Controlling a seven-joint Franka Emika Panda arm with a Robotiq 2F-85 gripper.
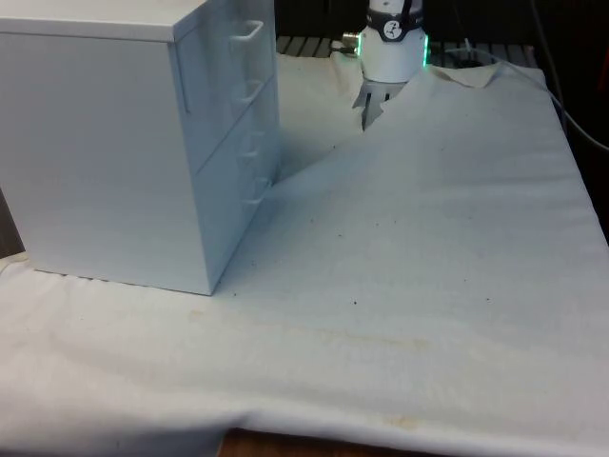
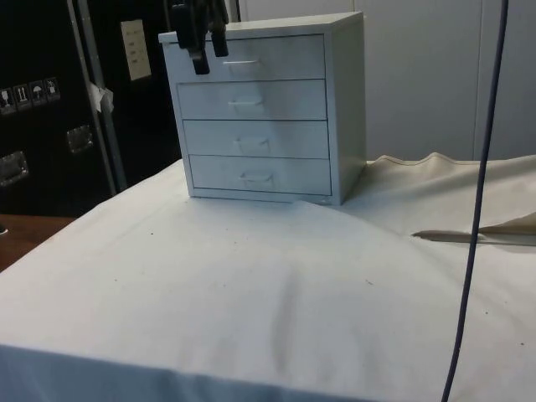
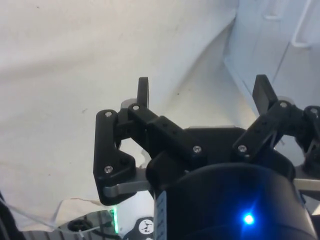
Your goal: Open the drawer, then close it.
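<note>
Cloth (image 2: pixel 276 285) bare across the side view's foreground. Chest of drawers (image 2: pixel 268 117) beyond, upper centre, all shut. Gripper (image 2: pixel 206 42) upper left, fingers spread wide, holding nothing; top drawer handle (image 2: pixel 241 63) lies just right of it, long axis horizontal.

There is one chest of drawers (image 2: pixel 268 109) on the table, and it is white. It has four drawers, stacked one above the other: the top drawer (image 2: pixel 251 59), the second drawer (image 2: pixel 251 100), the third drawer (image 2: pixel 255 140) and the bottom drawer (image 2: pixel 260 175). Each drawer carries one handle in its middle, so there are four handles on the chest. One white cloth (image 1: pixel 428 286) lies under the chest. Beside the chest there is one gripper (image 3: pixel 205 92), and it has two fingers (image 3: pixel 143 92) with a wide gap between them. One cable (image 2: pixel 477 209) hangs near the chest in the side view.
</note>
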